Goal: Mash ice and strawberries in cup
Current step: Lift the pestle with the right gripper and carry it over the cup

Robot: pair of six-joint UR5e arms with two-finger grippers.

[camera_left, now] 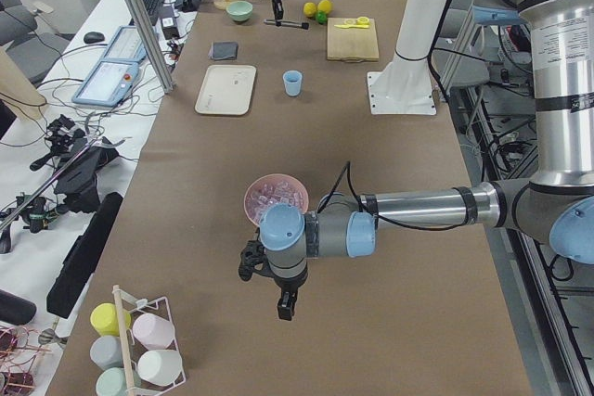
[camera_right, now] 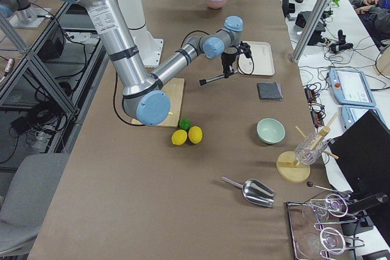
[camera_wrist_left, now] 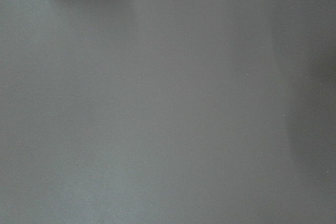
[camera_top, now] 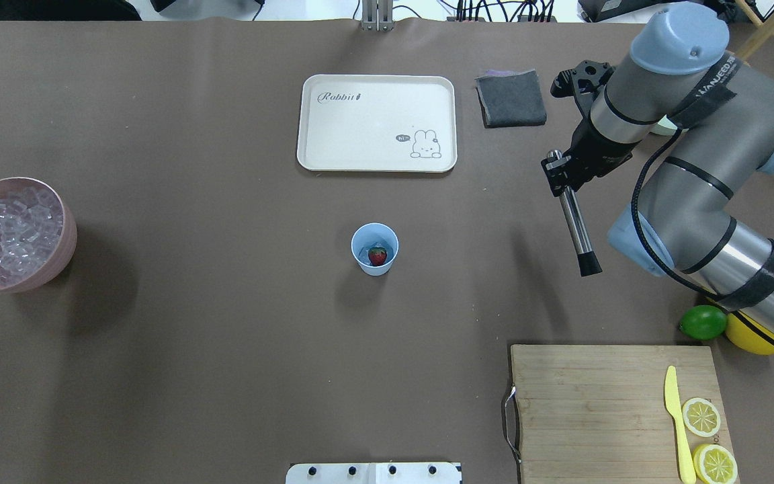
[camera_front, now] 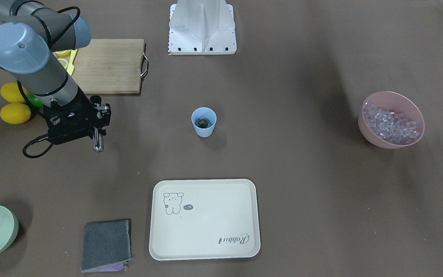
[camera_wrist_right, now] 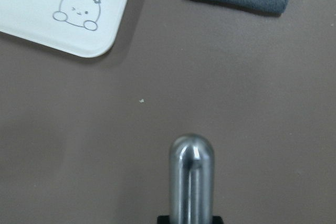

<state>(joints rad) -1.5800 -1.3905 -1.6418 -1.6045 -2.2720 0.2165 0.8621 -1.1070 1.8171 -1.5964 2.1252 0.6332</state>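
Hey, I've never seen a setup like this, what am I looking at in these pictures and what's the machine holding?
It is a robot with two arms at a table, each ending in a two-finger gripper. Four pictures come from fixed cameras: across the table, over the robot's shoulders, and each table end. Two come from wrist cameras. The right gripper grips a metal rod, likely for mashing. The left gripper holds nothing, but shows only from the side, too small to judge how far it is open. Mid-table stands a blue cup with a strawberry inside. A pink bowl holds ice. Also there: a tray, a grey cloth, a cutting board.
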